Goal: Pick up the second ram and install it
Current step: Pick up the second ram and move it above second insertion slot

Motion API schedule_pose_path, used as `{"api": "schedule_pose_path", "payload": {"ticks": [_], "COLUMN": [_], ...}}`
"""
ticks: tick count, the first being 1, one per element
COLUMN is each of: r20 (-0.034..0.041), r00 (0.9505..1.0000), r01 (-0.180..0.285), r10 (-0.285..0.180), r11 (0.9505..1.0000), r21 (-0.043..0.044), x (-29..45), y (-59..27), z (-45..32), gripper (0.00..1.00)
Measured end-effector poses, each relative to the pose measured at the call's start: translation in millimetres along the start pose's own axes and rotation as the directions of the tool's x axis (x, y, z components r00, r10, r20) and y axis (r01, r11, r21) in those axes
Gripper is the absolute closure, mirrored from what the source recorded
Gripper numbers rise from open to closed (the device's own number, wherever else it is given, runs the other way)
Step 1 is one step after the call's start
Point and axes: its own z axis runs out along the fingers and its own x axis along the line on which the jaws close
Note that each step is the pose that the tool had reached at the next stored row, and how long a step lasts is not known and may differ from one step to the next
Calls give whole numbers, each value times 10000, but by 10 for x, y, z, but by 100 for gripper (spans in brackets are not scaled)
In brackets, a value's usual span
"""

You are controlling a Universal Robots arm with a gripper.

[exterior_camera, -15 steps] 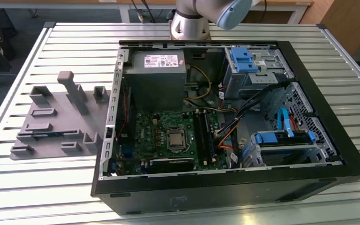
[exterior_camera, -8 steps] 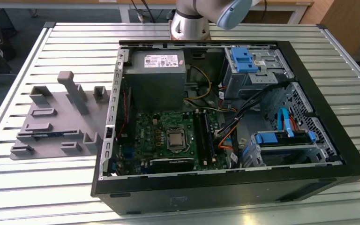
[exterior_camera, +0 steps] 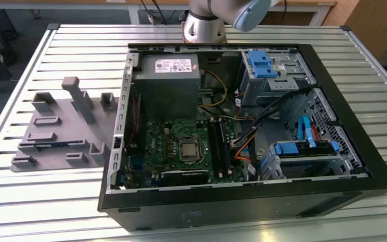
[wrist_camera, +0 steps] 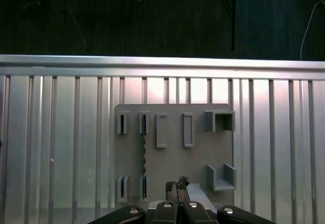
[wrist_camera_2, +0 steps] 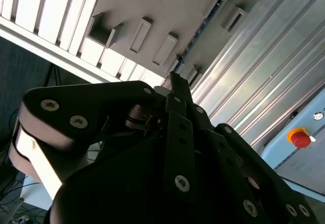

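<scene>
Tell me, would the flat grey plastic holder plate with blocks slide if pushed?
Probably: the grey plastic holder plate lies flat on the smooth ribbed metal table. It looks stiff and light, being thin plastic. Broad and low, it likely won't tip.

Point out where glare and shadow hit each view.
Exterior view: even light, soft sheen on the table slats, computer case interior shaded. Second wrist view: slats washed out white, gripper a dark silhouette. First wrist view: pinkish glare on slats beside the grey holder, floor beyond nearly black.
</scene>
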Motion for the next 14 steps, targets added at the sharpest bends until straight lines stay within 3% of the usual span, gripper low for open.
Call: {"api": "schedule_pose_path", "payload": {"ticks": [14], "r20": [-2], "r00": [10000], "r01": [-38], "r10": [38], "r11": [10000], "r21": [1], "x": [6], "y": [-2], "z": [58], "gripper": [89]}}
